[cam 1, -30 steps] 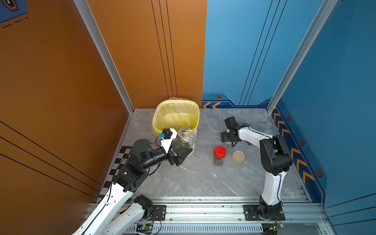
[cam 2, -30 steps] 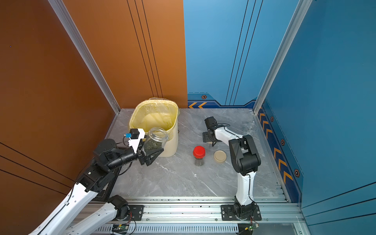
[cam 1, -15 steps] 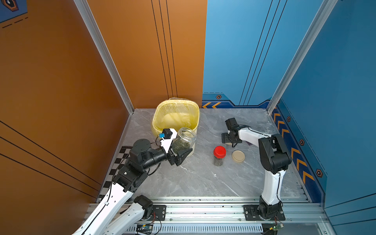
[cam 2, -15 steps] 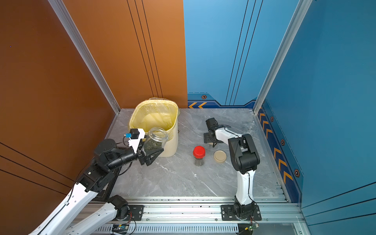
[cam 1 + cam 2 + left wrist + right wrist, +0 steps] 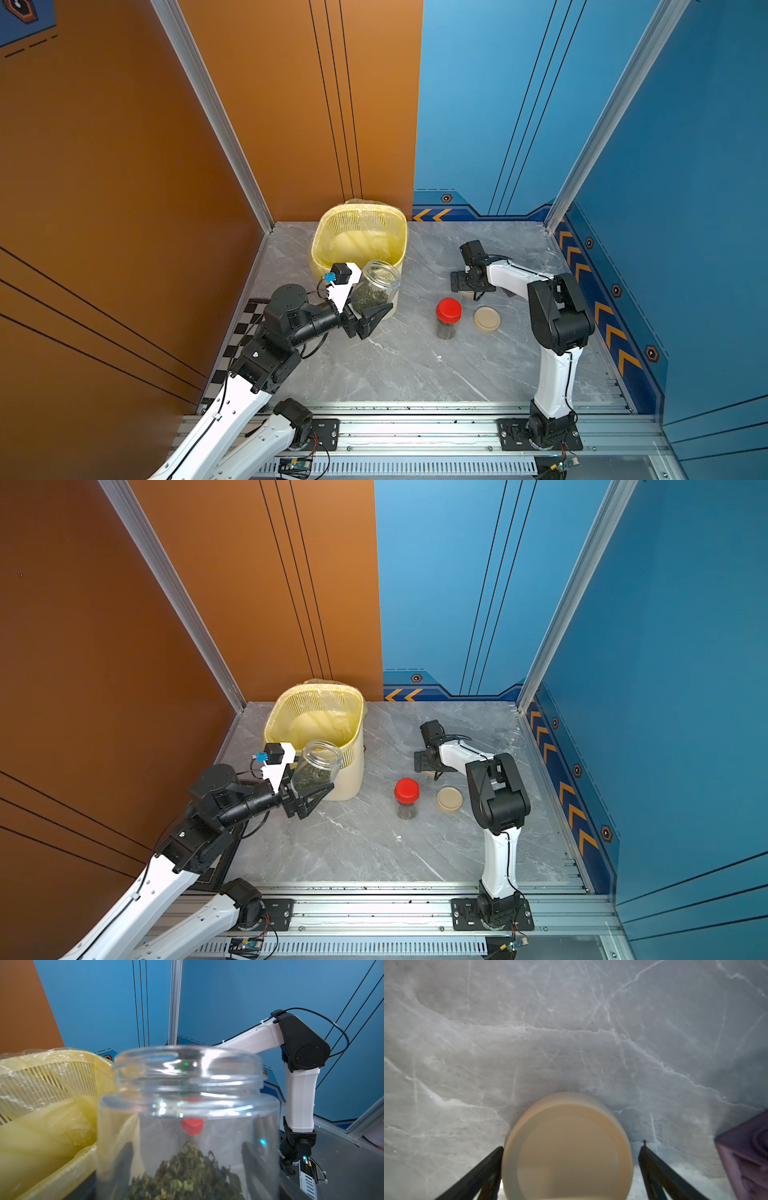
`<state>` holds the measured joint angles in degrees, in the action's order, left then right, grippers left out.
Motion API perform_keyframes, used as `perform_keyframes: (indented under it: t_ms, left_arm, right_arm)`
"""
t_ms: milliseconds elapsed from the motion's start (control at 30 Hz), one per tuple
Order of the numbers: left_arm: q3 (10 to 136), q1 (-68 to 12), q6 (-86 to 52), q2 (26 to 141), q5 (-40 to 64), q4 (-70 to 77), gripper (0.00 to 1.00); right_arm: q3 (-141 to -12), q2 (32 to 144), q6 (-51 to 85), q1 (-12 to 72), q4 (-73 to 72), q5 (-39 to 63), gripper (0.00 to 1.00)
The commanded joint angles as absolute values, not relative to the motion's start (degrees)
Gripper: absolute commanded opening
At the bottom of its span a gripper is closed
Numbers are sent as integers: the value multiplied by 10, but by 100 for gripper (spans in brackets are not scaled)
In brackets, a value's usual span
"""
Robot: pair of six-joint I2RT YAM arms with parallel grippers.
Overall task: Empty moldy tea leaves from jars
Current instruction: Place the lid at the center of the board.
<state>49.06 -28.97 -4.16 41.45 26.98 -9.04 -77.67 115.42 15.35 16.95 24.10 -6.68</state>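
**Open jar up at the bin — the tip-out is coming**

The tea leaves [image 5: 368, 297] are sitting as a dark green-brown, crumbly clump in the bottom of the open jar [image 5: 376, 286]. It's clear glass with the threaded neck bare, leaning a little with its mouth upward. The left gripper [image 5: 365, 305] is clamping the jar's lower body and holding it clear of the marble table [image 5: 415, 365]. That's on the near side of the cream slatted bin [image 5: 351, 771], just beside its wall. By my reading the mouth is not over the yellow bag [image 5: 361, 245] yet.

To do this well, the arm wants to be lifting and carrying the mouth fully past the rim before rolling the wrist. Then it should be tipping slowly and keeping the squeeze firm, because that glass looks slick. The clump looks likely to hang up in the bottom, so a gentle shake may be needed.

Moving right, the red-lidded jar [image 5: 448, 318] is standing upright mid-table, closed, with dark leaves showing at its bottom. A beige lid [image 5: 486, 319] is lying just to its right.

Farther back, the right gripper [image 5: 571, 1147] is hanging low with its jaws apart — straddling a second beige lid [image 5: 566, 1167] on the table. A gap is showing beside one finger, so I'm calling that lid not gripped.
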Motion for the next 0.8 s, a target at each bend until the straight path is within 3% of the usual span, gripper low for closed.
perform_keyframes:
  t_ms: [0, 767]
  left_arm:
    - [503, -293, -40, 402, 262, -60, 61]
    - [518, -289, -39, 421, 255, -61, 61]
  right_arm:
    - [-799, 1128, 163, 161, 277, -43, 100]
    - [-833, 927, 214, 106, 347, 64, 100]
